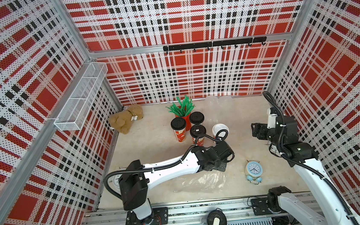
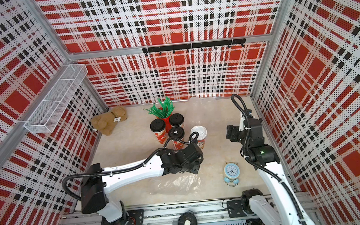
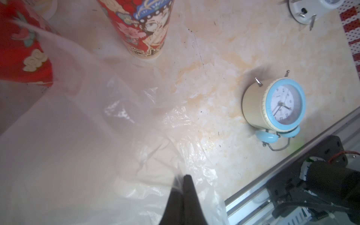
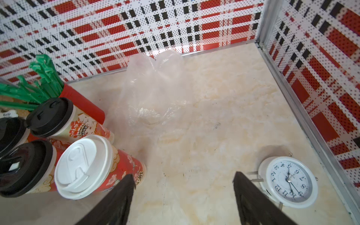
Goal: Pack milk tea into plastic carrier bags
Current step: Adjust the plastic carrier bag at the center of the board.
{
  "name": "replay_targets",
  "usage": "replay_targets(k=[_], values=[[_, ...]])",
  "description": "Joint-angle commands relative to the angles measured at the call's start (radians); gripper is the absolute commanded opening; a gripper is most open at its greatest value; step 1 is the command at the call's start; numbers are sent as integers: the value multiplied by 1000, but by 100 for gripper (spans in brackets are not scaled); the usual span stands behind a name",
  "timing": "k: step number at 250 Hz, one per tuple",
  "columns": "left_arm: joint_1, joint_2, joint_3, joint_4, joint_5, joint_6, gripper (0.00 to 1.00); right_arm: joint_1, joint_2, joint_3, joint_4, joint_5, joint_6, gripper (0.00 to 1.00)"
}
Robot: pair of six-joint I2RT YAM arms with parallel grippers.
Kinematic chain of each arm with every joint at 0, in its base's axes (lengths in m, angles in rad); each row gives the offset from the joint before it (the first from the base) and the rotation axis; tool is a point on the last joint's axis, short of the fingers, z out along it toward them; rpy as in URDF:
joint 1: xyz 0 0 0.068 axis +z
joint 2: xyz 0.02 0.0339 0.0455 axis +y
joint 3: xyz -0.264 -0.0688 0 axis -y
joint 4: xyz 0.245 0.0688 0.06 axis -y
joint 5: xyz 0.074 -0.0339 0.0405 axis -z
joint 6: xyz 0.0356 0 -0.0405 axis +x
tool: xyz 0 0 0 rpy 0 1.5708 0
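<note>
Pinching the carrier bag (image 3: pixel 136 155), lower centre of frame: my left gripper (image 3: pixel 184 176), clamped. Right gripper (image 4: pixel 183 176): apart, empty. Risk: lifted film catches the milk tea cup (image 3: pixel 144 29), upper centre, toppling it.

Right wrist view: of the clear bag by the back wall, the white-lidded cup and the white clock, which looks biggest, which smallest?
Largest, tied: clear bag and white-lidded cup; they look alike, and the cup sits nearer the camera, so I won't rank them.
Smallest: white clock.
</note>
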Motion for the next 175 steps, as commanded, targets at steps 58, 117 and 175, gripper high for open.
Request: replay_targets(k=[58,117,175], values=[[156,-242,-211,147,189,155,0,244,212,229,-147,33,-123,92],[304,-429,-346,238,365,206,0,355,390,385,-217,74,-143,100],[380,-500,-406,288,497,235,0,375,545,528,-302,66,-179,100]])
